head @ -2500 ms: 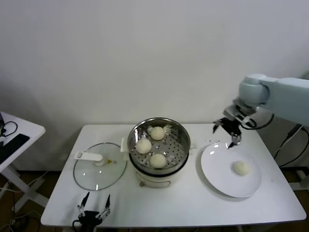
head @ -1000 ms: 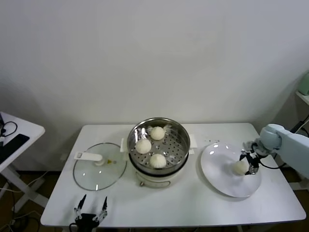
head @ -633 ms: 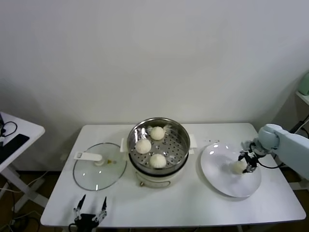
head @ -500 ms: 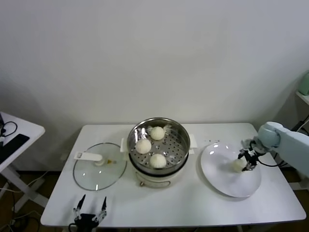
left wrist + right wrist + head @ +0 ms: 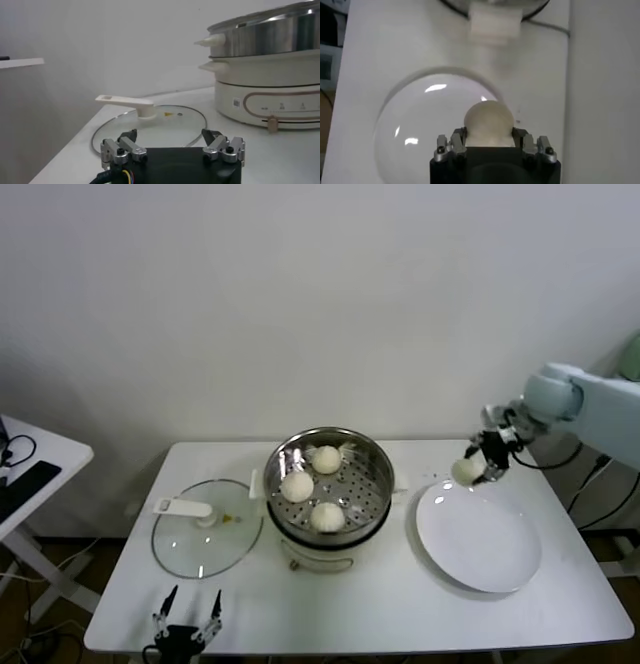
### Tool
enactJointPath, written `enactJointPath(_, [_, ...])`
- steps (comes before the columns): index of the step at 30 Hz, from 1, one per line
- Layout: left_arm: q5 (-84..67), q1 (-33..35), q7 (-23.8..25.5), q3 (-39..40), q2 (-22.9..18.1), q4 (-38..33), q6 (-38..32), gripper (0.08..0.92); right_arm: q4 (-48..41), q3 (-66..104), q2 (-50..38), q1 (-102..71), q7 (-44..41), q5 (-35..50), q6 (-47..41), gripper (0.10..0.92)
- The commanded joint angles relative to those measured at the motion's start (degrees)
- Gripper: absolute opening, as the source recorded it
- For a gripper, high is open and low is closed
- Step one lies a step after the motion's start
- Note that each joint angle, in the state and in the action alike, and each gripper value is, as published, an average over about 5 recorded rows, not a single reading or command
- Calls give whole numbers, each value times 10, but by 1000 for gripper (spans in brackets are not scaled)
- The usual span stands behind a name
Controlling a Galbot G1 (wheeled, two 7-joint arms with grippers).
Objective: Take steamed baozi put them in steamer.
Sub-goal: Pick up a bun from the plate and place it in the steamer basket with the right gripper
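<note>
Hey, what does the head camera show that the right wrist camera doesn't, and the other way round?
Only the head view shows the three buns already in the steamer basket, the glass lid lying on the table, and the left tool parked open at the table's near edge. Only the right wrist view shows, close up, how the right tool clamps the fourth bun between its fingers. Both show that bun lifted above the bare white plate.
</note>
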Motion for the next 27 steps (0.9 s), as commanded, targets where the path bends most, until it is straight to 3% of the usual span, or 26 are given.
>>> enactJointPath(1, [0, 2, 0, 1, 1, -4, 1, 823, 94, -64, 87, 188, 13, 137, -59, 617])
enactJointPath(9, [-1, 0, 0, 1, 2, -5, 2, 823, 109, -22, 140, 134, 36, 149, -89, 618])
enactJointPath(27, [-1, -2, 2, -1, 2, 1, 4, 823, 52, 25, 178, -53, 71, 70, -104, 619])
